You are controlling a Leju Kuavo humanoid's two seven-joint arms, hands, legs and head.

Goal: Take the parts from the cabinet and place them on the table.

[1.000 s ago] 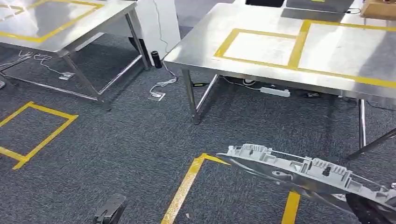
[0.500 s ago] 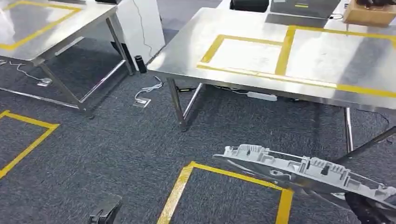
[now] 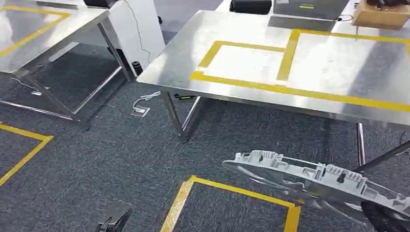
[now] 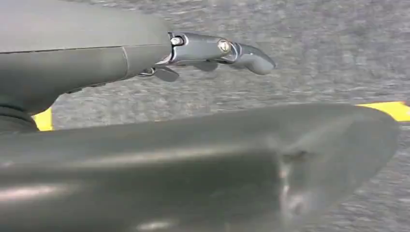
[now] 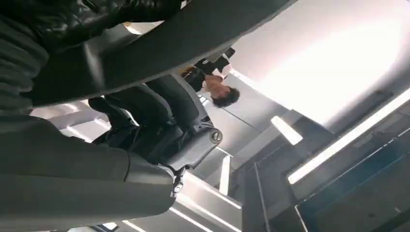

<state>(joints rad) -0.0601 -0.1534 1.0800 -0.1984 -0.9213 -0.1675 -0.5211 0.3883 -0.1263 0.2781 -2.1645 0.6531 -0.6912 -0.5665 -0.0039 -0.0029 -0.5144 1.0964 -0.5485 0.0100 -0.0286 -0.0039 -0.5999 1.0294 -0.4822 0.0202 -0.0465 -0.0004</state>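
A long light-grey plastic part (image 3: 314,179) with ribs and clips hangs over the carpet at the lower right of the head view. My right hand (image 3: 383,218) grips its near end from below. In the right wrist view the fingers (image 5: 181,137) curl around the part's dark underside (image 5: 145,43). The steel table (image 3: 251,89) with yellow tape rectangles stands ahead of the part, at the upper right. My left hand (image 3: 114,220) hangs low at the bottom left, and in the left wrist view its fingers (image 4: 220,48) stretch out over the carpet, holding nothing.
A second steel table (image 3: 43,43) stands at the upper left, a white cabinet (image 3: 138,29) between the two. Cables and a floor socket (image 3: 139,111) lie by the table leg (image 3: 175,116). Yellow tape squares (image 3: 232,191) mark the carpet. A cardboard box (image 3: 382,14) sits on the table's far edge. A person (image 5: 217,89) stands beyond.
The whole picture has shifted: the camera has moved, and the taped table now sits larger and further left. The part stays in my right hand, at the same spot in the picture.
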